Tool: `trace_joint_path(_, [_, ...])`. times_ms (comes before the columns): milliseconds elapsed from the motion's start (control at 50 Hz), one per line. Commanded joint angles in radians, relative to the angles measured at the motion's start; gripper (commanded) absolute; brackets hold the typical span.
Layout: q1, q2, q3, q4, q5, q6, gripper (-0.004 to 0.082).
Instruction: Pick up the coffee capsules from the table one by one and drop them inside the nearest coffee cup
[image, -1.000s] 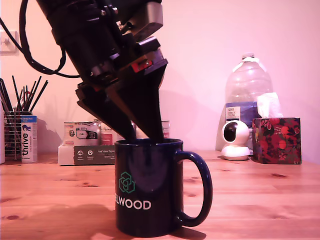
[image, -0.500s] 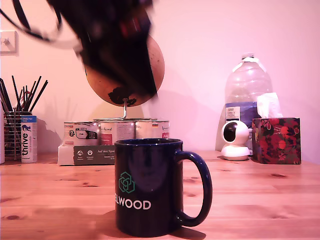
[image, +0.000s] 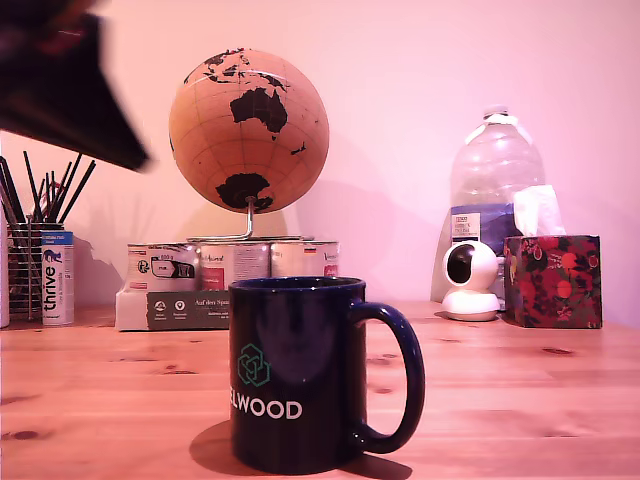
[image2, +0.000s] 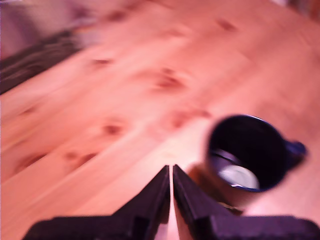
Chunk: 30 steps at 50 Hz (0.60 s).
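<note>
Your end effector (image2: 171, 172) has its jaws pressed nearly together with nothing between them, up off the bench (image2: 100, 90). Inside the coffee cup (image2: 250, 150) lies a pale blurred shape, probably a coffee capsule (image2: 239, 176).

The coffee cup (image: 300, 375) stood alone near the front edge of the table (image: 520, 400), its handle pointing toward the exterior view's right, and bare wood lay open on both sides of it. Its mouth was unobstructed from above; in the wrist view a pale object lay at the bottom of it. The gripper (image2: 171, 172), its fingers nearly touching with only a thin slit between them, hung high and off to the exterior view's left, well clear of the rim. Along the back edge stood a row of obstacles: a pencil holder (image: 35, 260), stacked tins (image: 225, 265) under a globe (image: 248, 130), a small white camera (image: 470, 280), a water bottle (image: 497, 165) and a tissue box (image: 555, 280).
</note>
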Motion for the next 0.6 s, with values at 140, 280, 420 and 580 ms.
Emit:
trace_joint_path(140, [0.126, -0.146, -0.106, 0.093, -0.003, -0.100, -0.0019])
trace_joint_path(280, [0.220, -0.229, -0.165, 0.100, -0.032, -0.145, -0.0019])
trace_joint_path(420, [0.306, -0.322, -0.222, 0.105, -0.054, -0.190, -0.0019])
trace_joint_path(580, [0.378, -0.455, -0.264, 0.062, -0.058, -0.219, -0.0019])
